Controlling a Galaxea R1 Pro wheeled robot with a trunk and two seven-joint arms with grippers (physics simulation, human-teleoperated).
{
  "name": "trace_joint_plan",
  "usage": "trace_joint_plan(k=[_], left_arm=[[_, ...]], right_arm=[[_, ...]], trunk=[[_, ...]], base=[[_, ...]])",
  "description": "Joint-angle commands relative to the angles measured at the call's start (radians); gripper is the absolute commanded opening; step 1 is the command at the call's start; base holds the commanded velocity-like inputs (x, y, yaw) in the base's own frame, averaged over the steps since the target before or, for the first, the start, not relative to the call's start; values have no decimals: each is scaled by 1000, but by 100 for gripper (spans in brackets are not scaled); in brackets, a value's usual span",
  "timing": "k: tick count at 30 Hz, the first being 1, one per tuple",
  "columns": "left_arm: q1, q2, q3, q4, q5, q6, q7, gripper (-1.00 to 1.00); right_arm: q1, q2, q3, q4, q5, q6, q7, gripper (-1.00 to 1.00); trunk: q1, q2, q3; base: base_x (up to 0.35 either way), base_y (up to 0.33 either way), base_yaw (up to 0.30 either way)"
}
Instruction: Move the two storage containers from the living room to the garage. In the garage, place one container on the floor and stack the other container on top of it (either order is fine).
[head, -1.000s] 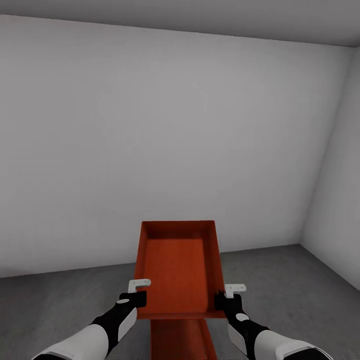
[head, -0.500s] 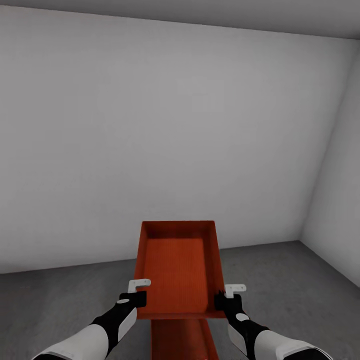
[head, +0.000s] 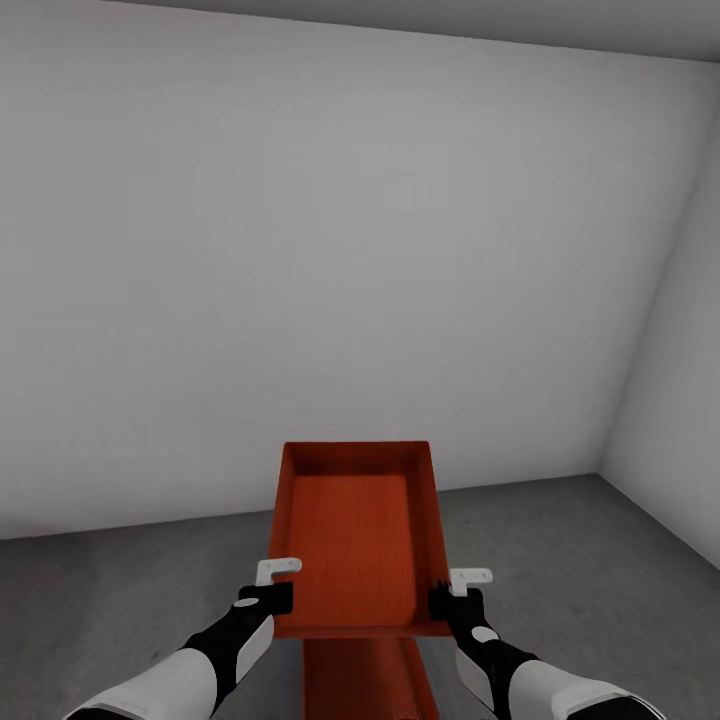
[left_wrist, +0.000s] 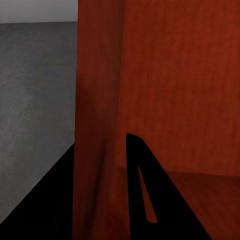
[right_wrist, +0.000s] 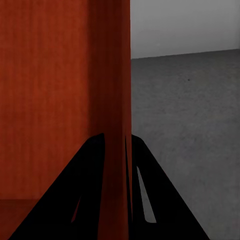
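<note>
Held item: red-orange, rectangular, open-top ribbed container (head: 355, 540), lower centre of the head view, carried level above the floor.
Long axis: runs away from the robot toward the white wall (head: 330, 270); short near edge faces the robot.
Left gripper (head: 268, 592): at the near left corner; in the left wrist view the container's side wall (left_wrist: 100, 125) runs between the dark fingers (left_wrist: 142, 190), so clamped on that wall.
Right gripper (head: 450, 596): at the near right corner; in the right wrist view its fingers (right_wrist: 90, 190) sit either side of the wall (right_wrist: 112, 100), likewise clamped.
Arm nearer: neither; both hold the same end, symmetrically.
Second item: matching red-orange container (head: 365, 680), bottom edge of the head view, directly below the near end of the held one and partly hidden by it; whether it rests on the floor cannot be told.
Key relation: lower container lies straight beneath the grippers, its long axis apparently parallel to the held one's; the two are apart.
Setting: dark grey concrete floor (head: 120, 600), bare white walls meeting in a corner at right — judged the garage.
Judged step: lowering for the stack; alignment along the long axis matters most.
</note>
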Motion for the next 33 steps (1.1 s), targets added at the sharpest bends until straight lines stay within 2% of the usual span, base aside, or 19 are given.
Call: trace_joint_plan(k=[1,12,33], left_arm=[[-1,16,15,-5,-9,-20,12,-100],[-1,17,15,-5,-9,-20,12,-100],[-1,17,13,-4,-10,-20,12,-100]], right_arm=[[-1,-13,-54,3,-30,-6,-1,-100],[-1,-13,-55,3,-30,-8,-1,-100],[-1,-13,-55,3,-30,-8,-1,-100]], trunk=[[0,-2,-3],[0,-2,-6],[0,-2,7]], base=[[0,0,0],[0,0,30],[0,0,237]])
